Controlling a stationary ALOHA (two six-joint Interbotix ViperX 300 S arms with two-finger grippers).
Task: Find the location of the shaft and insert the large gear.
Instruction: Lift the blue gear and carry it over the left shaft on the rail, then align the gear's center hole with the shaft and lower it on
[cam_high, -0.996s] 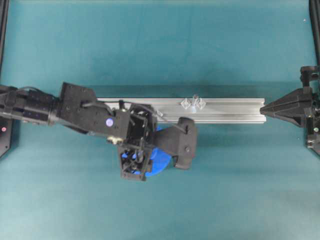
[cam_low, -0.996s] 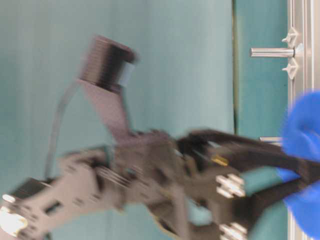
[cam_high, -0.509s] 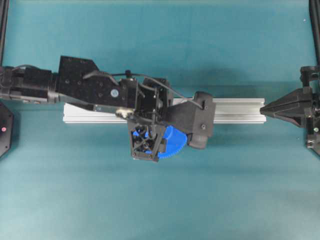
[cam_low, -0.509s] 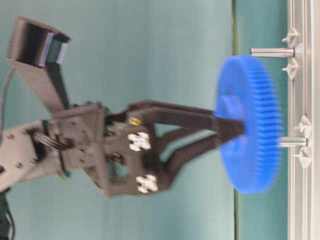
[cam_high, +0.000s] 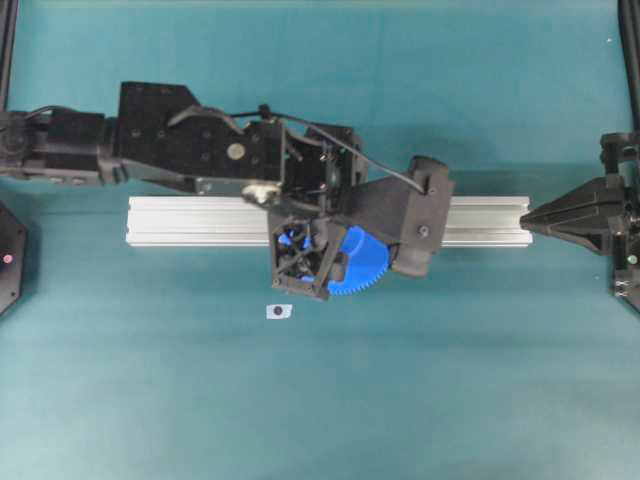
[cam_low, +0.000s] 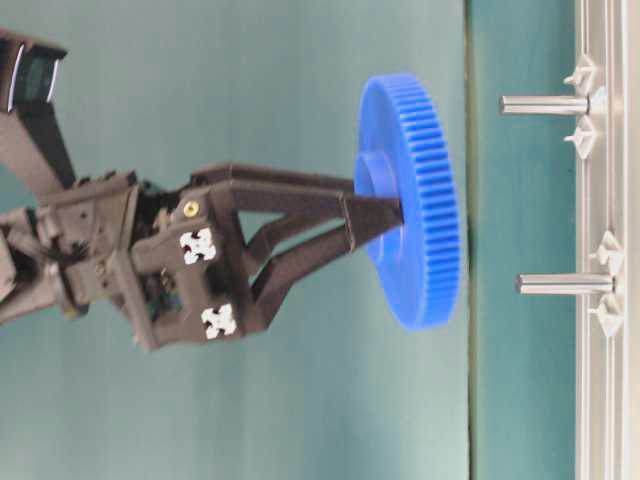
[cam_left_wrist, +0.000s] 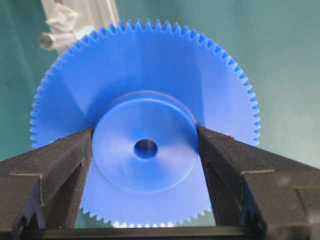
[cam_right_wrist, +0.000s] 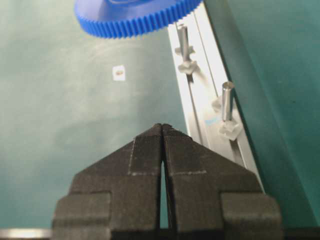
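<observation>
The left end effector (cam_low: 375, 212) is clamped on the raised hub of the large gear (cam_low: 420, 200), one finger (cam_left_wrist: 47, 165) pressed to each side of the hub, with the centre hole showing between them in the left wrist view. The gear hangs in the air above the aluminium rail (cam_high: 200, 220), its toothed face turned towards the rail and not touching it.

Two silvery pins stand on the rail. The shaft (cam_low: 565, 284) is probably the one nearer the upper edge of the gear in the table-level view; the other pin (cam_low: 545, 104) stands further along.

The right end effector (cam_right_wrist: 163, 131) rests at the rail's far end with its fingers pressed together, holding nothing.

A small white tag (cam_high: 279, 311) lies on the green bench (cam_high: 450, 380).
</observation>
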